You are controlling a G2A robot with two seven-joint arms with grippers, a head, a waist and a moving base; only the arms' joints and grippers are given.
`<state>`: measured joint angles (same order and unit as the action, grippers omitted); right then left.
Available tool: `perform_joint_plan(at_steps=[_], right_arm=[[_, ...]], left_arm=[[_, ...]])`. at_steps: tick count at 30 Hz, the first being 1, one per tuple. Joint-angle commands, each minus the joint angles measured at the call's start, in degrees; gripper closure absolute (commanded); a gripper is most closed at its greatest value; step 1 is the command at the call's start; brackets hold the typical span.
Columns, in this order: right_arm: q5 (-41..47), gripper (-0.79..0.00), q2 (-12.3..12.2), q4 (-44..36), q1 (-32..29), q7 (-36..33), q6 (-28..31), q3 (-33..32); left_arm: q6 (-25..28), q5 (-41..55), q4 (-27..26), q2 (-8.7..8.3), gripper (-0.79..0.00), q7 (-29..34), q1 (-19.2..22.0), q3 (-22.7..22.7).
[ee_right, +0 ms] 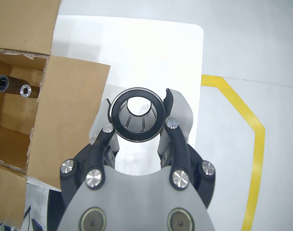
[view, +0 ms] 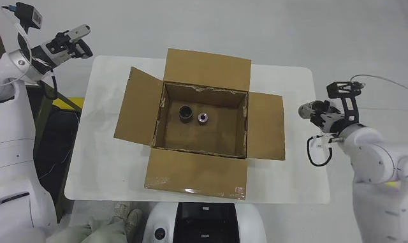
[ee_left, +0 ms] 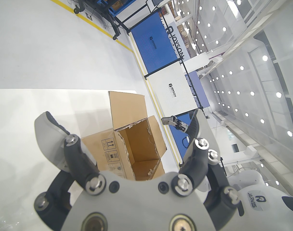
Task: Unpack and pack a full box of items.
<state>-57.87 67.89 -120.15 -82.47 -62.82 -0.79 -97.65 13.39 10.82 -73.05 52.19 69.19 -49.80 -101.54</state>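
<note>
Box (ee_right: 74,111) interior partly cut off | right end effector (ee_right: 138,106) clamps sleeve (ee_right: 136,126)

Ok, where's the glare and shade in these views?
Top view: even light, but the box walls shade its floor around the dark sleeve and silver part. Left wrist view: ceiling lamps glare as white dots. Right wrist view: the table carries a soft sheen by the right pincer, shut on a bearing.
</note>
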Motion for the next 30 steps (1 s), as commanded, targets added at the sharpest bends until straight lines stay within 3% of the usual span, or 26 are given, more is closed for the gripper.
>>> perform_joint_plan(at_steps=[1,30], right_arm=[[0.67,0.0,-0.03,1.9,0.26,0.84,-0.29,-0.09],[0.38,0.0,0.52,31.13,11.15,10.42,-9.02,9.1]], left_arm=[[0.0,0.0,0.0,0.0,-0.785,0.0,0.0,0.0],[0.0,0.0,0.0,0.0,-0.785,0.0,0.0,0.0]])
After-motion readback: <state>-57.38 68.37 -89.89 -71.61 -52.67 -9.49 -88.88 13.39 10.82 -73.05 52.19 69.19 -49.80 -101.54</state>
